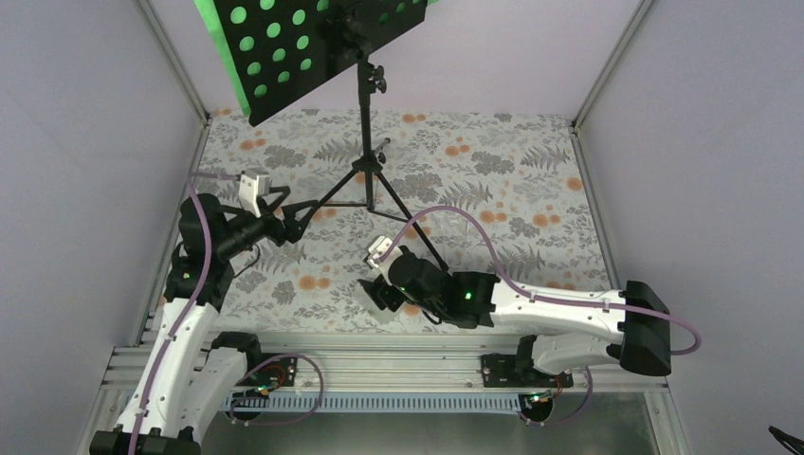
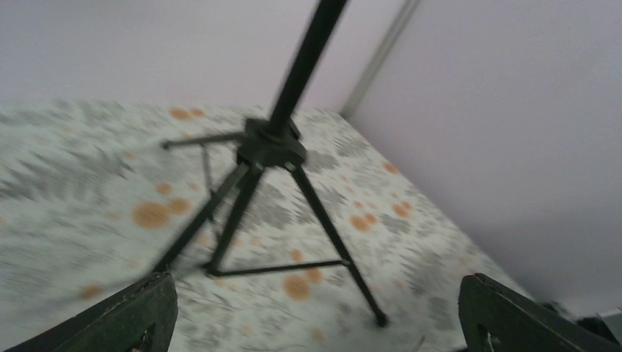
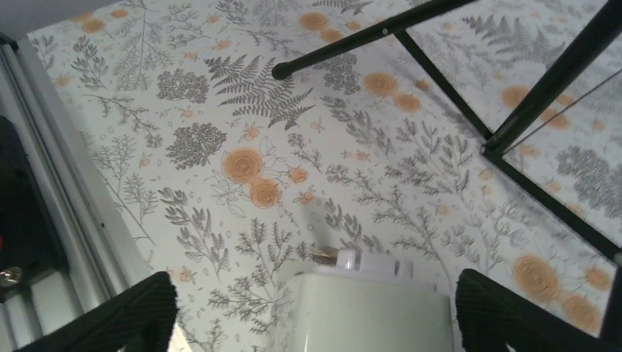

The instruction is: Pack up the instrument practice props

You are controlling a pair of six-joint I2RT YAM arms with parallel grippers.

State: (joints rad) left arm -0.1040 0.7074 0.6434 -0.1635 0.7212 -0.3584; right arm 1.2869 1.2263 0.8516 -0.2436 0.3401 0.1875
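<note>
The black tripod music stand [image 1: 364, 171] stands at the back middle of the table. Its round-holed desk [image 1: 313, 43] tilts at the top, and bright green pages [image 1: 210, 27] show behind it and through the holes. My left gripper [image 1: 296, 220] is open and empty beside the stand's left leg; the left wrist view [image 2: 315, 323] is blurred and shows the tripod hub [image 2: 268, 143] ahead. My right gripper [image 1: 384, 292] is open near the stand's front right leg. In the right wrist view [image 3: 315, 315] a white metronome [image 3: 370, 312] sits between the spread fingers, touching neither.
The floral table cover [image 1: 512, 190] is walled in by white panels on the left, back and right. An aluminium rail [image 1: 379, 365] runs along the near edge. Tripod legs and a brace [image 3: 557, 73] cross the right wrist view's upper right.
</note>
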